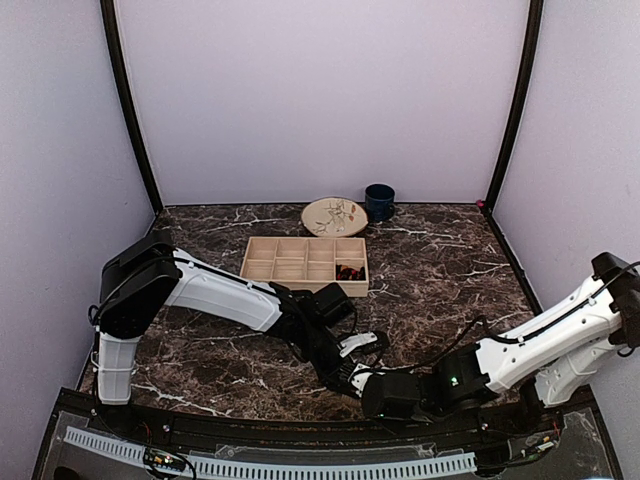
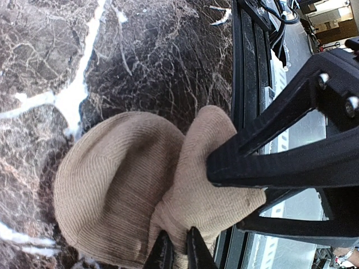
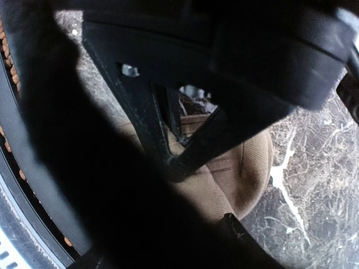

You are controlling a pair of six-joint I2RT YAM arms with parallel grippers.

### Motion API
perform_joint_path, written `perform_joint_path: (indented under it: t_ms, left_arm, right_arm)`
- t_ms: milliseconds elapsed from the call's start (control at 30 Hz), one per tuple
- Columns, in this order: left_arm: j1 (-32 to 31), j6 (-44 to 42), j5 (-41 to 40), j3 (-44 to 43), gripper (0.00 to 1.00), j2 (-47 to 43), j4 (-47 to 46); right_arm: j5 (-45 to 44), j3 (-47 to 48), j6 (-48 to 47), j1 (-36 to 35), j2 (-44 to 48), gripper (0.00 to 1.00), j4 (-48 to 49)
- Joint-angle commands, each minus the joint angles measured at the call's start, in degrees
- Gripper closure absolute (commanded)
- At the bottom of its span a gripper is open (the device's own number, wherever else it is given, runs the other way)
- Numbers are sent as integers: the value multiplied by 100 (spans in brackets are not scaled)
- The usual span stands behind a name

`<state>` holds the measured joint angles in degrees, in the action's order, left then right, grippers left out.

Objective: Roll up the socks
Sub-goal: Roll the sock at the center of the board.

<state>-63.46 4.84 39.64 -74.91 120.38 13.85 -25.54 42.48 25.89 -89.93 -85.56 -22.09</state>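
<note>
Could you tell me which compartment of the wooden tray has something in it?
The right-end compartment of the near row: it holds something dark and red, too small to identify, while the other compartments show only bare wood.

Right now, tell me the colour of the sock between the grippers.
The sock is plain tan-brown, best seen in the left wrist view.

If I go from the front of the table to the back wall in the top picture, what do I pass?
White ribbed strip → wooden box with little compartments → patterned plate.
</note>
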Motion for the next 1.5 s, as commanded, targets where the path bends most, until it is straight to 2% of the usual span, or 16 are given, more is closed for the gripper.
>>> perform_joint_path:
  t_ms: [0,433,767,1000,1200,1467]
  left_arm:
    - [53,-106,-668,322,89,418,1164]
    - [84,-99,-600,354,89,355,1142]
    - [148,-28,-582,400,87,312,1132]
    - [510,354,-334,613,76,189,840]
    - [729,597,-369,799,65,-16,603]
    - [1032,1107,-442,1082,63,-325,189]
  right_arm:
    - [242,25,-65,108,-130,51,177]
    - [596,89,-108,407,-468,65,313]
    - [991,229,-197,570,-947,88,374]
    - [1305,292,-149,771,-1094,99,493]
    - [1671,290,-135,966,-1127,100,601]
    - [2146,221,-44,1249,-1020,100,771]
